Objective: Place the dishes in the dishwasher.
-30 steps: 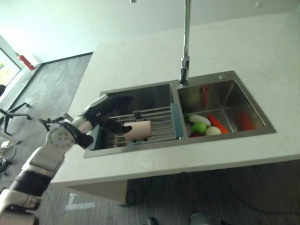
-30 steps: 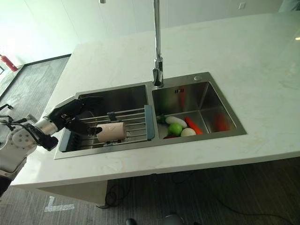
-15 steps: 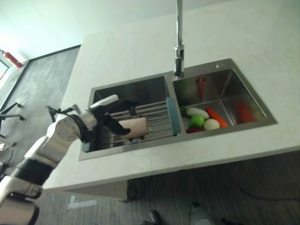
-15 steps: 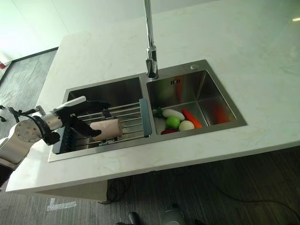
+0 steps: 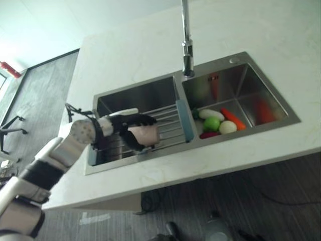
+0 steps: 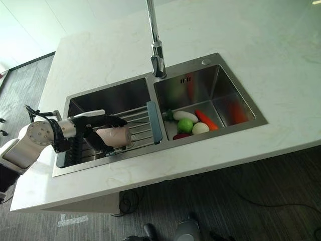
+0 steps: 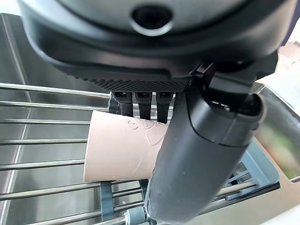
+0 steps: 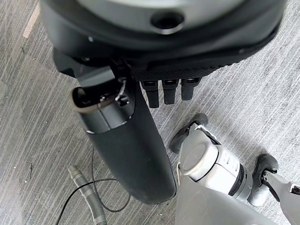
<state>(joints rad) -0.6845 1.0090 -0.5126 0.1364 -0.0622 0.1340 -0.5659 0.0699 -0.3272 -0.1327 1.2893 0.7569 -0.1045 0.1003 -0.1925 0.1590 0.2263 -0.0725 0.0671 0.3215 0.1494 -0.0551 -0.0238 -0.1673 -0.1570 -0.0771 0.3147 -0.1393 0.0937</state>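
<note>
Brushed steel, pale stone, matt plastic

The double sink (image 6: 220, 85) is satin stainless steel with a glossy chrome faucet (image 6: 156, 47); the countertop (image 6: 281, 65) looks like smooth, pale marbled stone. At centre-left, the rack (image 5: 168, 128) has shiny metal rods, and the pink cup (image 7: 124, 152) looks matt.

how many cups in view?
1. A pale pink cup lies on its side on the wire rack over the left sink basin, with the left robot hand open around it. Others could be hidden beneath the rack.
</note>
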